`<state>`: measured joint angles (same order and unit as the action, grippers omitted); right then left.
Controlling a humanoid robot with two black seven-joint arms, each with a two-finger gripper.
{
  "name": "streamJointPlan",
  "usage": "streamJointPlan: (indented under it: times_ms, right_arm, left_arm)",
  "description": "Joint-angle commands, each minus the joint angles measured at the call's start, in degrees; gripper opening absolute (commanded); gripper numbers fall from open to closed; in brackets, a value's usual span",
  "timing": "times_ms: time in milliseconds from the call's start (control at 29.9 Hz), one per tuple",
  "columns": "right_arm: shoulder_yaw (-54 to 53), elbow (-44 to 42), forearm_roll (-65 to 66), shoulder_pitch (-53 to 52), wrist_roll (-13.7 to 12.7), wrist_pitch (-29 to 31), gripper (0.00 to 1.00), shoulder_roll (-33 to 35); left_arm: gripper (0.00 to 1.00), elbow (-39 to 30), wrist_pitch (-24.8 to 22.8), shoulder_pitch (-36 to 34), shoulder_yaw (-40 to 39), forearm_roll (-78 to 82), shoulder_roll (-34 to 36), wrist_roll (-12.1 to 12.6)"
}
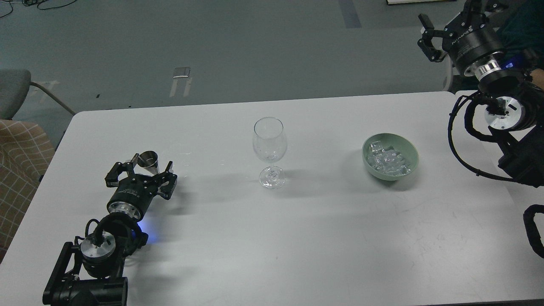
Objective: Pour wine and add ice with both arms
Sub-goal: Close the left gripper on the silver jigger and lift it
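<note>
An empty clear wine glass (269,146) stands upright mid-table. A small steel jigger (148,161) stands at the left. My left gripper (142,170) is held low above the table with its open fingers on either side of the jigger's lower part; I cannot tell if they touch it. A pale green bowl (410,151) at the right holds a pile of clear ice (387,161) cubes. My right gripper (442,27) is raised beyond the table's far right corner, open and empty.
The white table (272,238) spans the view, with its far edge near the top third. A grey chair (15,93) and a checked fabric seat (19,161) stand off the left edge. Black cables loop at the right arm (463,140).
</note>
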<state>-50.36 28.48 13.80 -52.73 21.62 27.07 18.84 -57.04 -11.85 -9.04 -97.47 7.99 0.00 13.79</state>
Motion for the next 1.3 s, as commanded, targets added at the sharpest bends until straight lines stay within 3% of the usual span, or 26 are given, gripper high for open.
streamJointPlan:
  times_ms: [0, 201, 635, 769, 902, 1170, 1270]
  right_arm:
    - [0.0, 0.1, 0.0, 0.0, 0.0, 0.0, 1.00, 0.1]
    - [0.0, 0.1, 0.0, 0.0, -0.1, 0.0, 1.00, 0.1]
    - [0.0, 0.1, 0.0, 0.0, -0.1, -0.1, 1.00, 0.8]
    - [0.0, 0.1, 0.0, 0.1, -0.1, -0.1, 1.00, 0.8]
    - [0.0, 0.1, 0.0, 0.0, -0.1, -0.1, 1.00, 0.8]
    - [0.0, 0.1, 0.0, 0.1, -0.1, -0.1, 1.00, 0.8]
    - [0.0, 0.1, 0.0, 0.3, -0.1, -0.3, 1.00, 0.7]
  left_arm:
    - [0.62, 0.0, 0.0, 0.0, 0.0, 0.0, 0.0, -0.1]
    - [0.56, 0.0, -0.4, -0.1, 0.0, 0.1, 0.0, -0.1]
    - [0.55, 2.2, -4.0, 0.0, 0.1, 0.1, 0.0, -0.1]
    - [0.50, 2.8, -4.1, -0.1, 0.1, 0.1, 0.0, -0.2]
    - [0.37, 2.9, -4.2, -0.2, 0.0, 0.0, 0.0, -0.3]
    - [0.30, 2.8, -5.6, -0.2, -0.1, -0.2, 0.0, -0.3]
    - [0.22, 2.9, -6.1, -0.2, -0.1, -0.3, 0.0, -1.2]
